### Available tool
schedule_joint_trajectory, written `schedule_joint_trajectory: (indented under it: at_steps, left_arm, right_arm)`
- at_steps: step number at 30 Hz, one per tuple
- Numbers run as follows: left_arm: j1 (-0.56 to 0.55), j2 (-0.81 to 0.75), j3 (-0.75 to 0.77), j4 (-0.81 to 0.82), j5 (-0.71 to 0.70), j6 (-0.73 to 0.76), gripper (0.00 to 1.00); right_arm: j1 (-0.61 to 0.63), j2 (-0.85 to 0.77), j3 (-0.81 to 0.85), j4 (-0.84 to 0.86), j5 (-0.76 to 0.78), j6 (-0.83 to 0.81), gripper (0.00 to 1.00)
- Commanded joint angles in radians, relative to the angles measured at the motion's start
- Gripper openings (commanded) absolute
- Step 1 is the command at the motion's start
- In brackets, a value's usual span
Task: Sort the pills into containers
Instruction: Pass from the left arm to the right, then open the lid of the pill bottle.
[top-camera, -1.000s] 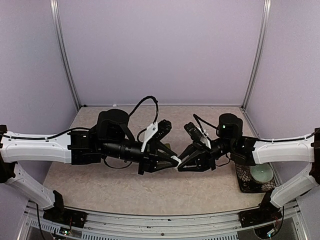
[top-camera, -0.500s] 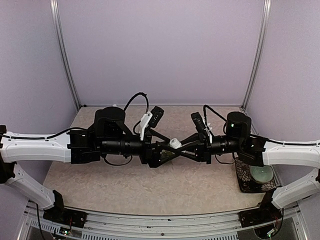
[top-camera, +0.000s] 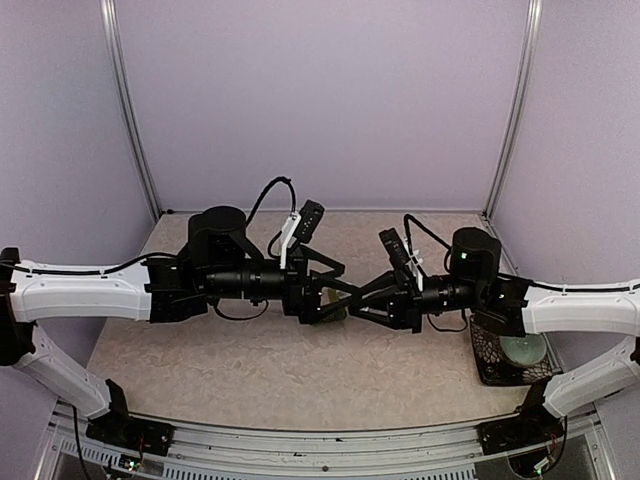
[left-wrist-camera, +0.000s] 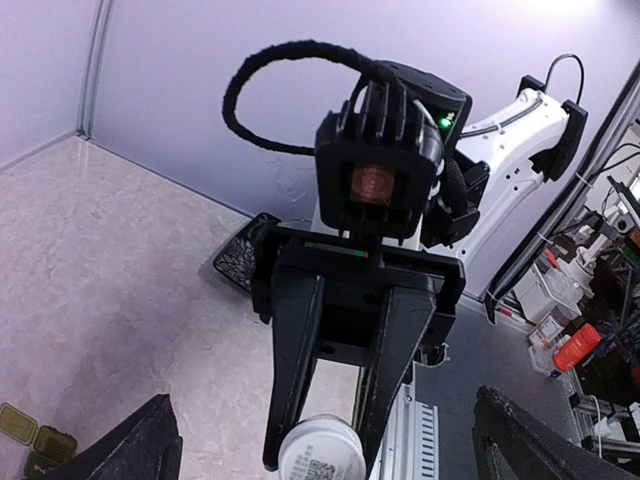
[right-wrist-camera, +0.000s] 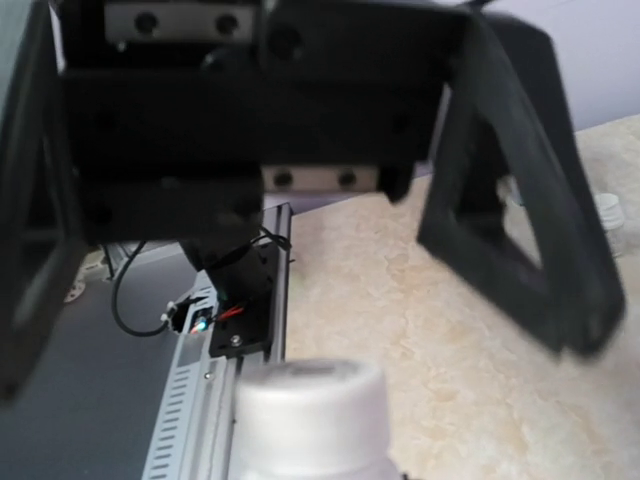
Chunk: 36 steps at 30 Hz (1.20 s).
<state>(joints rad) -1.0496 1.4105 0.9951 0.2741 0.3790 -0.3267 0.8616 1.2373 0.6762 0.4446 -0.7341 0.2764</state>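
Two right fingers are clamped on a white bottle, one against each side of it, with the bottle's printed end facing the left wrist camera. The left fingers stand wide apart, one at 7 o'clock and one at 5 o'clock in their own camera. The bottle sits in the gap between them with air on both sides, and I see no contact. From the right wrist the bottle's cap fills 6 o'clock, and the left arm's spread fingers frame it at 3 and 9 o'clock.

The containers lie flat on the tabletop at 8 o'clock in the left wrist view. They are cut by the frame edge, the lids look shut, and both sets of fingers are clear of them.

From overhead the two arms meet nose to nose over the middle of the tabletop, held above it. Bare surface runs from there toward 6 o'clock up to the near rail, and more lies toward 12 o'clock up to the back wall. At 4 o'clock a pale green bowl sits on a dark mesh mat, tight against the right edge and under the right forearm. Side walls close in at 9 and 3 o'clock.
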Motion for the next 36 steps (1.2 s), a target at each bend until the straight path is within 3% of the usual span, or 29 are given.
schedule_joint_trajectory:
  at_steps: [1,11,21,32,36]
  left_arm:
    - [-0.005,0.030,0.023,0.072,0.086,-0.012,0.98]
    - [-0.025,0.022,0.007,0.079,0.119,0.001,0.77]
    - [-0.029,-0.021,-0.022,0.052,0.050,0.016,0.57]
    - [-0.029,-0.074,-0.033,0.024,0.037,0.020,0.54]
    - [-0.020,-0.084,-0.035,-0.001,-0.023,0.025,0.58]
  right_arm:
    - [0.010,0.023,0.002,0.040,-0.001,0.020,0.00]
    - [0.010,0.033,-0.006,0.057,0.074,0.031,0.00]
    - [-0.003,0.004,-0.012,0.005,0.194,0.025,0.00]
    - [-0.041,-0.043,-0.013,-0.042,0.218,0.012,0.00]
    - [-0.042,-0.056,-0.011,-0.034,0.184,0.002,0.00]
